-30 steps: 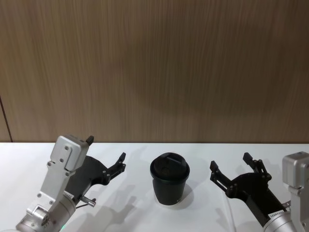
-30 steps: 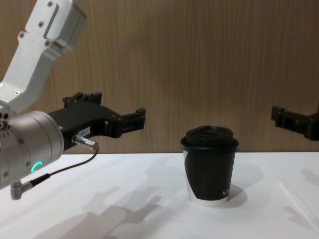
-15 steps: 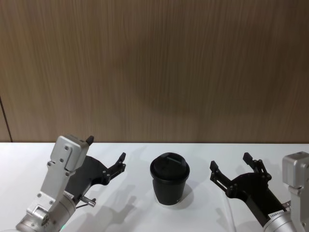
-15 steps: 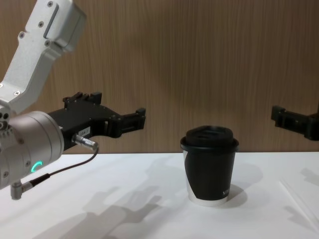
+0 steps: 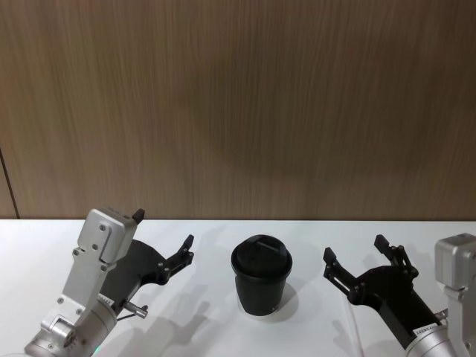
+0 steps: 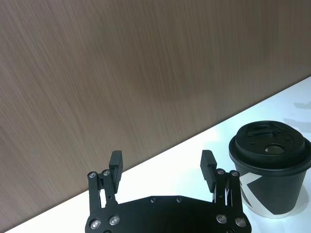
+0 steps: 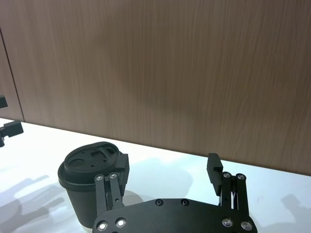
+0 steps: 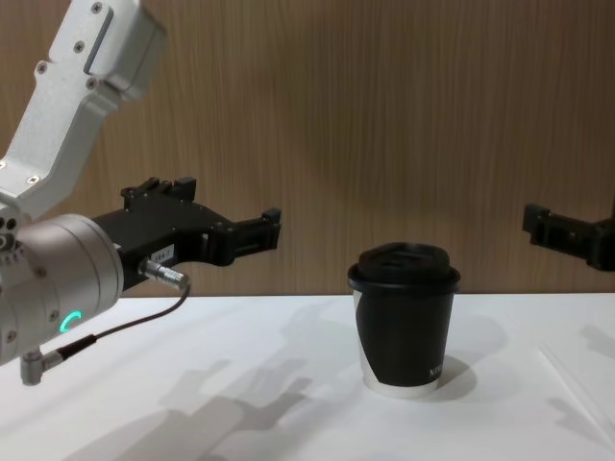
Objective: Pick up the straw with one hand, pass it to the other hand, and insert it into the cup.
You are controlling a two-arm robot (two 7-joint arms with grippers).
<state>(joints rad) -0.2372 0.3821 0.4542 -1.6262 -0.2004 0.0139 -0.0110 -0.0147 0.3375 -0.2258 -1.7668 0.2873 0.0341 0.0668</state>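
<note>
The left gripper [image 5: 163,228] hovers above the worktop [image 5: 212,249] on its left side. Its silver wrist sits low and close to the near edge. Its fingers are spread wide and empty, pointing to the far edge and angled slightly towards the cup [image 5: 261,277]. The right gripper [image 5: 354,249] mirrors it on the right side, raised off the surface, its two fingers likewise wide apart with nothing between them.

The cup stands upright between the two grippers, lid on, apart from both. Bare white surface lies all round it, with open room to the far edge, where a wood-panelled wall [image 5: 238,111] rises.

The straw [image 8: 572,384] lies flat to the cup's right, towards the near right corner, faint against the white. A grey cable [image 8: 125,325] loops from the left wrist.
</note>
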